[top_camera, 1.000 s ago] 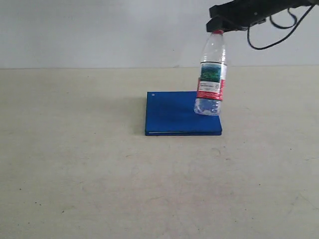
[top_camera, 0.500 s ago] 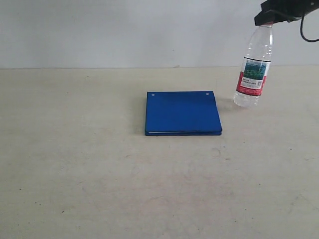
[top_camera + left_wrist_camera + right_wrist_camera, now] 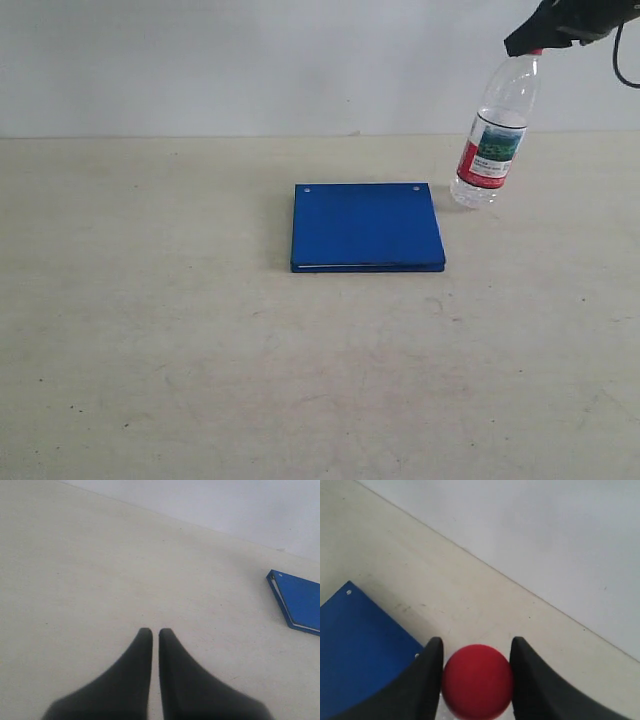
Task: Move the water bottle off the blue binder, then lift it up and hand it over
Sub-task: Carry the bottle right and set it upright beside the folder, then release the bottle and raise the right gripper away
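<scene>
"Was the bottle off the binder when you checked?"

"Yes. I had the water bottle pinched by its red cap in the right gripper, up in the upper right of the exterior frame. It hung tilted, with its base just beside the upper right corner of the blue binder and not over it. I couldn't tell whether the base touched the table."

"And the other arm?"

"The left gripper was pressed together on nothing, over bare table, with the binder at the right edge of its view."

"So what was left?"

"As I judged it, the first step was done: the binder lay flat in the middle with nothing on it. The lift and the handover had not been done."
</scene>
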`<control>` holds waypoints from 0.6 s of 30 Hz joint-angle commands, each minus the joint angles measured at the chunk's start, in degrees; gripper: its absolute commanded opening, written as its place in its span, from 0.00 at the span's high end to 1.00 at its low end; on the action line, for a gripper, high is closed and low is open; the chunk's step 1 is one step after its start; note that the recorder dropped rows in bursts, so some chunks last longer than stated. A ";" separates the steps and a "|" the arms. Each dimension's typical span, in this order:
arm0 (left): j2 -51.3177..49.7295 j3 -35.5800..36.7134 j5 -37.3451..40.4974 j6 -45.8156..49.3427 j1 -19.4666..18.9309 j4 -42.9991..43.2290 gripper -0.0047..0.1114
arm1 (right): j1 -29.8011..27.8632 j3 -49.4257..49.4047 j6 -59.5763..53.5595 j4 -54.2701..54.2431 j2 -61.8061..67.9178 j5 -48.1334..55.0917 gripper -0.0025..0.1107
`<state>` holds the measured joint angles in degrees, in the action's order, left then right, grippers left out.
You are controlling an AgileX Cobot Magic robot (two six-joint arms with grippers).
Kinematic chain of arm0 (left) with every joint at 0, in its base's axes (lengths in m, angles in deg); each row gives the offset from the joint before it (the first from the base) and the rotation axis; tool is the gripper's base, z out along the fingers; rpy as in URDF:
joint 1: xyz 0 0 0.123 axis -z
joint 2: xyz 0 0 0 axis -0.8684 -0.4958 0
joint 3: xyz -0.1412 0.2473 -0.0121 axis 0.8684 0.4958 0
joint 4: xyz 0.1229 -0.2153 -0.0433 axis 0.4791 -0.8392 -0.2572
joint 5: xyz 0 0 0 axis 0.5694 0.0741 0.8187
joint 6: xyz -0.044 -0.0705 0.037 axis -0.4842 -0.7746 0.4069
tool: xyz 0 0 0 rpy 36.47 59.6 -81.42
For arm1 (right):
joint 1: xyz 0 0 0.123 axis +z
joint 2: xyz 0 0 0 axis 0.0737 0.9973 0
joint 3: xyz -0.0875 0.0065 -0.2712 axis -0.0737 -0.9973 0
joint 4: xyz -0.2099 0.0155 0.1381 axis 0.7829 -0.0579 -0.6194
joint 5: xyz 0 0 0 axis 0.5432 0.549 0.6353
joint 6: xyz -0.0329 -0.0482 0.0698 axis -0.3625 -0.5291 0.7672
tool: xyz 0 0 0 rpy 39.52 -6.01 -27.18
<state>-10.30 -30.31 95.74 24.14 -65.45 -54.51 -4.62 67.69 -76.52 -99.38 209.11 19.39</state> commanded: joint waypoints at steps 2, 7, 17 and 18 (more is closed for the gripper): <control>0.07 0.18 -0.41 0.22 0.31 0.25 0.92 | -0.28 0.10 -1.91 -0.55 -0.77 3.10 0.51; 0.07 0.18 -0.41 0.22 0.31 0.25 0.92 | -0.28 0.10 -1.78 -3.38 -2.11 2.93 0.45; 0.07 0.18 -0.41 0.22 0.31 0.25 0.92 | -0.15 0.10 5.42 -9.92 -15.20 7.32 0.45; 0.07 0.18 -0.41 0.22 0.31 0.25 0.92 | 0.03 -0.03 7.91 -9.34 -15.94 7.32 0.45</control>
<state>-10.30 -30.31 95.74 24.14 -65.45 -54.51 -4.62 67.66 -74.13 -108.71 196.30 24.70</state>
